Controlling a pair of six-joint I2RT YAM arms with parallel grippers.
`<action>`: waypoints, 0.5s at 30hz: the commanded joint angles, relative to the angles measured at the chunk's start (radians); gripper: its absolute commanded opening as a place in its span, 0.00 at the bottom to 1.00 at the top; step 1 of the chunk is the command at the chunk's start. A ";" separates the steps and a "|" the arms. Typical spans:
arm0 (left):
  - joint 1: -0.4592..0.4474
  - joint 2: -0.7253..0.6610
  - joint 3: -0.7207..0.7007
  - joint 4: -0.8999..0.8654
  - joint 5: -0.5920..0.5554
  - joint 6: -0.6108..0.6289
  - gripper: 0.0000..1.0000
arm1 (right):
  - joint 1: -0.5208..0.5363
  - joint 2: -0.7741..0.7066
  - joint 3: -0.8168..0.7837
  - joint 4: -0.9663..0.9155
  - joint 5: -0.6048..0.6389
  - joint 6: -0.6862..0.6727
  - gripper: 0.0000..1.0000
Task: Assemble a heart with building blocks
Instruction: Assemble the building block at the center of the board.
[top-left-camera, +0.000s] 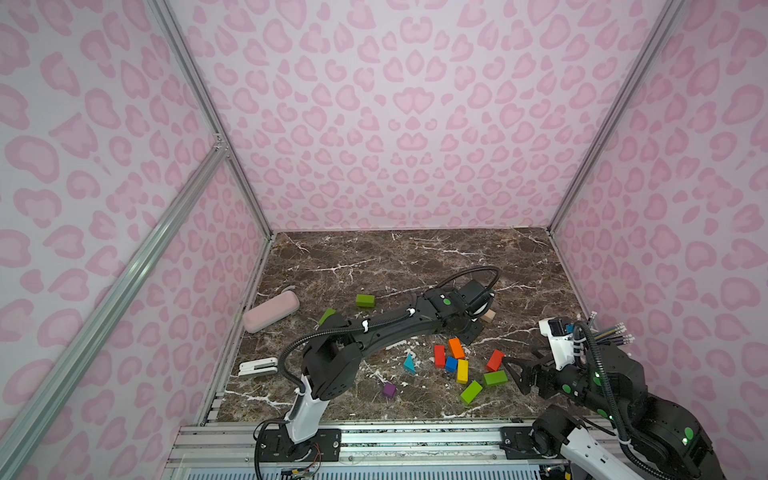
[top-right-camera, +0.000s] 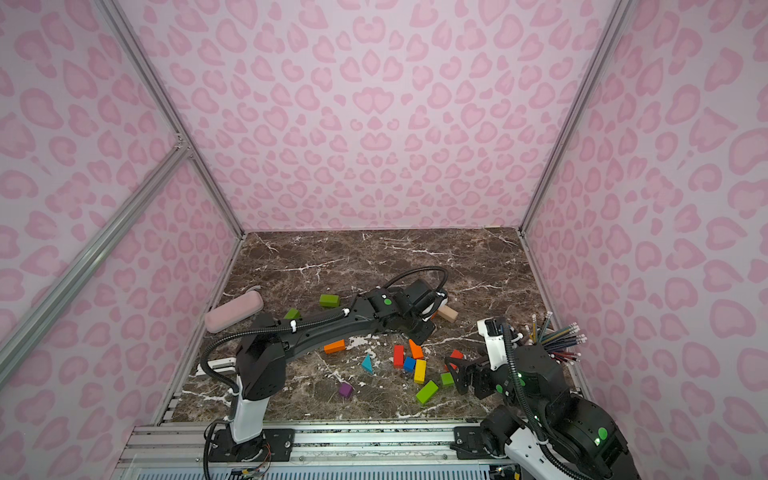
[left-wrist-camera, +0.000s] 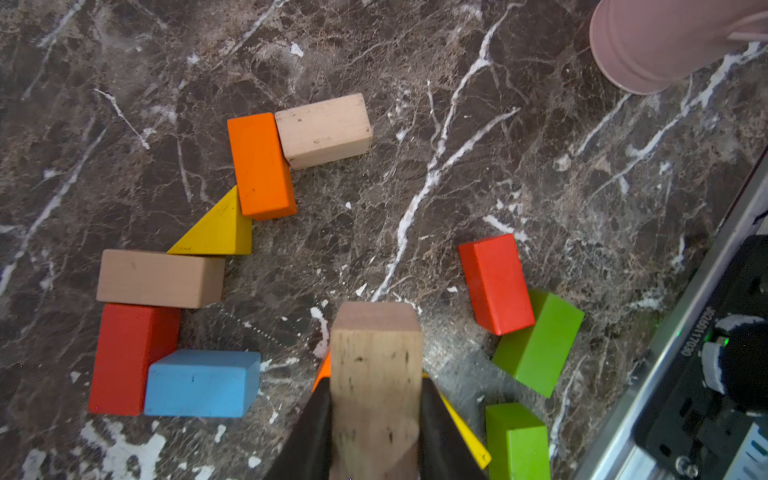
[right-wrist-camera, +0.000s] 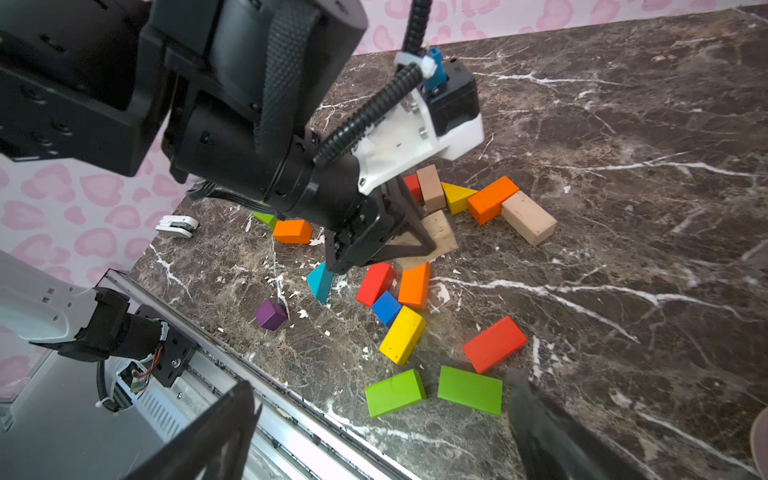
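My left gripper (left-wrist-camera: 376, 399) is shut on a plain wood block (left-wrist-camera: 376, 353) and holds it low over the marble; the right wrist view shows this block (right-wrist-camera: 442, 235) under its fingers. Beside it a curved row of touching blocks runs plain wood (left-wrist-camera: 324, 131), orange (left-wrist-camera: 262, 166), yellow wedge (left-wrist-camera: 216, 228), plain wood (left-wrist-camera: 160, 278), red (left-wrist-camera: 129, 357), blue (left-wrist-camera: 201, 382). My right gripper (top-left-camera: 516, 375) stands open at the front right, next to a red block (top-left-camera: 494, 360) and two green blocks (top-left-camera: 495, 378) (top-left-camera: 471, 392). Nothing is between its fingers (right-wrist-camera: 540, 424).
Loose blocks lie in front: orange (top-left-camera: 456, 348), red (top-left-camera: 439, 356), blue (top-left-camera: 451, 364), yellow (top-left-camera: 462, 371), teal wedge (top-left-camera: 409, 364), purple cube (top-left-camera: 389, 390), green (top-left-camera: 365, 300). A pink pouch (top-left-camera: 271, 316) and a white stapler (top-left-camera: 258, 366) sit left. A pencil cup (left-wrist-camera: 665, 41) stands right.
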 joint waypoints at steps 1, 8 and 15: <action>-0.008 0.041 0.051 0.020 0.002 -0.059 0.23 | 0.005 -0.024 0.014 -0.007 -0.059 -0.023 0.98; -0.019 0.125 0.114 0.037 0.015 -0.106 0.23 | 0.034 -0.061 0.003 0.008 -0.034 0.025 0.97; -0.026 0.188 0.172 0.022 0.008 -0.127 0.24 | 0.057 -0.085 -0.026 0.065 -0.048 0.001 0.97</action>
